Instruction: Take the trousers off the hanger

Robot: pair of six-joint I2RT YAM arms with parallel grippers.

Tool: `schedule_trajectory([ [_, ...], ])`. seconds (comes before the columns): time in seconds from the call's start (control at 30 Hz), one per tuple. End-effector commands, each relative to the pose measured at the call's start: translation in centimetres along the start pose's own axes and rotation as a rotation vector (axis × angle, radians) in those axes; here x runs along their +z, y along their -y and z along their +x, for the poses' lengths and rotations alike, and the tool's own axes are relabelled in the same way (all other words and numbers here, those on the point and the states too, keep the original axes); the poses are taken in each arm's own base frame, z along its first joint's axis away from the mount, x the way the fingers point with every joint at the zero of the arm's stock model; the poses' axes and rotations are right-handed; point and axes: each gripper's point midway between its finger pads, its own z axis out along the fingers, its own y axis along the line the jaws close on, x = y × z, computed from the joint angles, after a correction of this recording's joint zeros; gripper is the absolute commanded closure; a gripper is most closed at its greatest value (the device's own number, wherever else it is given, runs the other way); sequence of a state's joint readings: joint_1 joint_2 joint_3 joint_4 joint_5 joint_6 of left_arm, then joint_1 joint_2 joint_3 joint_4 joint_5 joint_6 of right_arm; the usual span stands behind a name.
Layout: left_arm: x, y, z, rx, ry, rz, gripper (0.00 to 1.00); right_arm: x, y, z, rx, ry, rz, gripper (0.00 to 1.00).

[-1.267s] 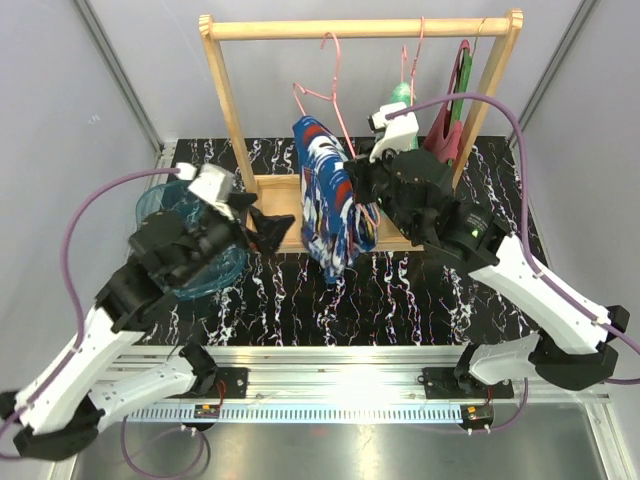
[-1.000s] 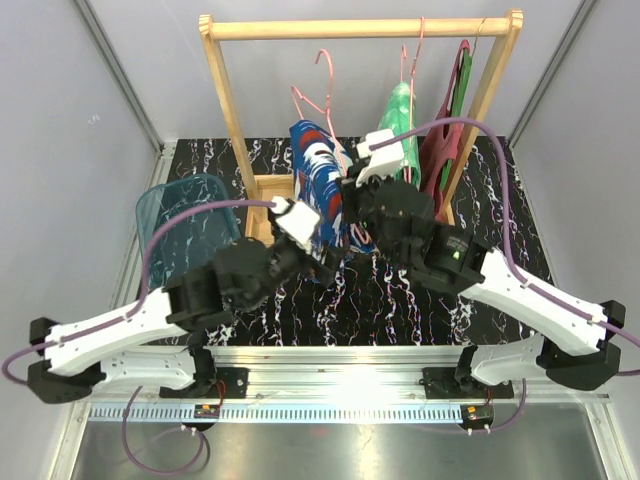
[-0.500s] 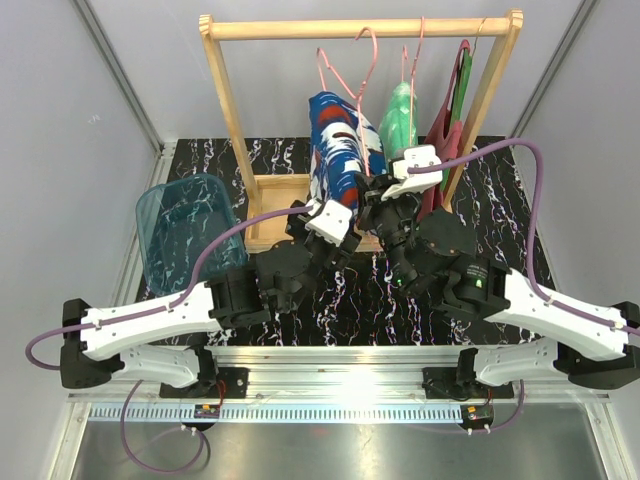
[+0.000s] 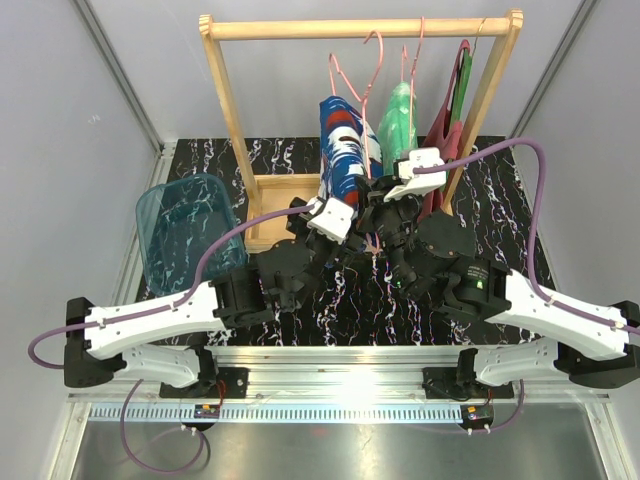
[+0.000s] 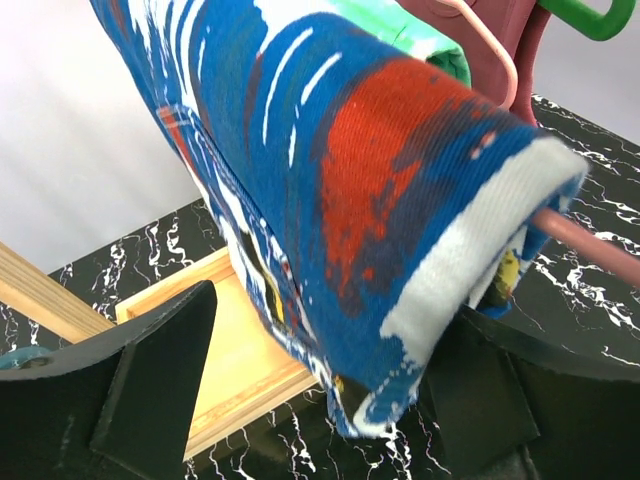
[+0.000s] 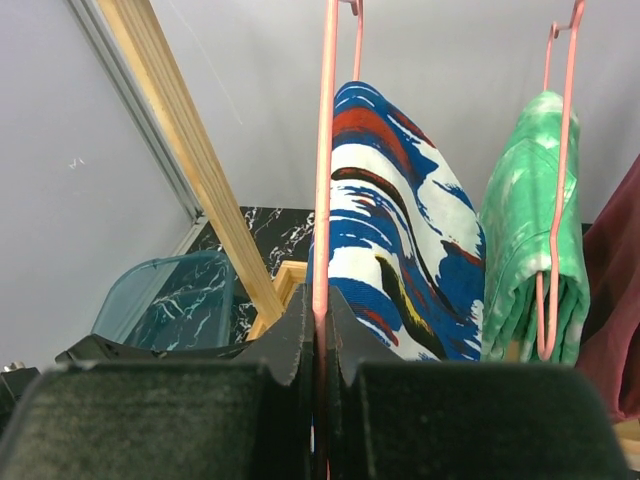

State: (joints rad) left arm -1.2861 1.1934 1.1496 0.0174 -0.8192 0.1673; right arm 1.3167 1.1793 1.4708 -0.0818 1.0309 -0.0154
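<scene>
The step in hand is the stripping of the first garment; the dark blue trousers with red and white patches (image 4: 340, 150) hang folded over the lower bar of a thin pink wire hanger (image 6: 321, 200), up in front of the pale wooden clothes rack (image 4: 225, 90); whether the hook rests on the top rail I cannot tell from above.

The right gripper (image 6: 320, 330) is clamped on that hanger's wire, its jaws closed tight with the pink strand running up between them, so it serves as the steadying hand. The left gripper (image 5: 320, 385) stands wide apart, one dark finger (image 5: 160, 370) on each side of the trousers' lower end where the white hem wraps the bar; it straddles the cloth but does not appear to pinch it.

The next move, as I judge it, calls for the left jaws to close on the thick fold and draw it sideways off the bar's free end while the right holds the wire firm; too shallow a bite would likely slip off the hem.

The bright green trousers mottled with white (image 6: 525, 230) hang untouched on a second pink hanger just beside; the translucent teal bin (image 4: 180, 225) sits at the left of the black marbled table (image 4: 500, 190), well apart.
</scene>
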Motion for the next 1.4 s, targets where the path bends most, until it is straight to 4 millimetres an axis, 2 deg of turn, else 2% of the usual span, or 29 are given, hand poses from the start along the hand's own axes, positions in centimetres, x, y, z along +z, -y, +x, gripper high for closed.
schedule_trajectory([
  [0.0, -0.1, -0.8, -4.3, -0.116, 0.107, -0.021, 0.19, -0.6, 0.3, -3.9, 0.182, 0.079, 0.01, 1.0],
  [0.17, -1.0, 0.2, -5.1, -0.142, 0.135, 0.06, 0.14, -0.5, 0.6, -3.9, 0.168, 0.08, 0.035, 1.0],
  [0.2, -1.4, 0.9, -5.1, -0.141, 0.141, 0.101, 0.13, -0.5, 0.7, -3.8, 0.169, 0.079, 0.04, 1.0],
  [0.43, -2.4, 0.2, -5.7, -0.192, 0.174, 0.108, 0.14, -0.5, 1.1, -3.9, 0.134, 0.072, 0.059, 1.0],
  [0.6, -1.7, -0.3, -5.4, -0.152, 0.157, 0.044, 0.18, -0.5, 0.6, -3.3, 0.145, 0.047, 0.033, 1.0],
  [0.97, -1.2, 1.3, -4.7, -0.13, 0.147, 0.091, 0.2, -0.5, 0.8, -3.6, 0.142, 0.048, 0.051, 1.0],
  [1.03, -0.9, 1.5, -4.4, -0.123, 0.141, 0.089, 0.23, -0.6, 0.8, -3.7, 0.144, 0.046, 0.047, 1.0],
  [1.1, -0.7, 1.3, -4.1, -0.107, 0.129, 0.069, 0.32, -0.6, 0.8, -3.8, 0.153, 0.046, 0.043, 1.0],
  [1.17, -0.3, 1.2, -3.8, -0.086, 0.116, 0.042, 0.34, -0.6, 0.8, -3.8, 0.151, 0.044, 0.043, 1.0],
  [1.3, 0.2, 1.1, -3.0, -0.037, 0.086, -0.002, 0.34, -0.7, 1.0, -4.0, 0.152, 0.046, 0.048, 1.0],
  [1.37, 0.6, 1.2, -2.5, -0.023, 0.072, -0.018, 0.29, -0.6, 1.0, -4.0, 0.152, 0.046, 0.051, 1.0],
])
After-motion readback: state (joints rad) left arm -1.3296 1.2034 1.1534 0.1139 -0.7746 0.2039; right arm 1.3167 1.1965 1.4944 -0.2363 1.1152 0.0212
